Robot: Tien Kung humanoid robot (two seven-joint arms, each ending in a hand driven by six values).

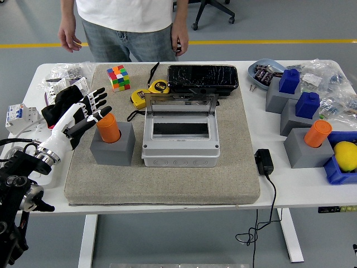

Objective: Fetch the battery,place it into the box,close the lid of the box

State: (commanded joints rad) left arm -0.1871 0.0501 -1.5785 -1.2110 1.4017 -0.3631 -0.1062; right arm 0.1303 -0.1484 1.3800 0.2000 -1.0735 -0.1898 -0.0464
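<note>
The battery (108,127) is an orange cylinder standing upright in a grey block holder (113,147) on the left of the beige mat. My left hand (83,114) is just left of it, fingers spread and open, fingertips close to the battery's top but not around it. The grey box (180,140) sits mid-mat, its clear lid (180,104) raised at the back and its inside bare. My right arm is out of view.
A person (131,22) stands at the far side, hands hanging. Behind the box lie a Rubik's cube (117,77), a yellow tape measure (146,95) and a black tray (203,77). A power adapter (263,162) and grey blocks with a second orange cylinder (317,134) sit right.
</note>
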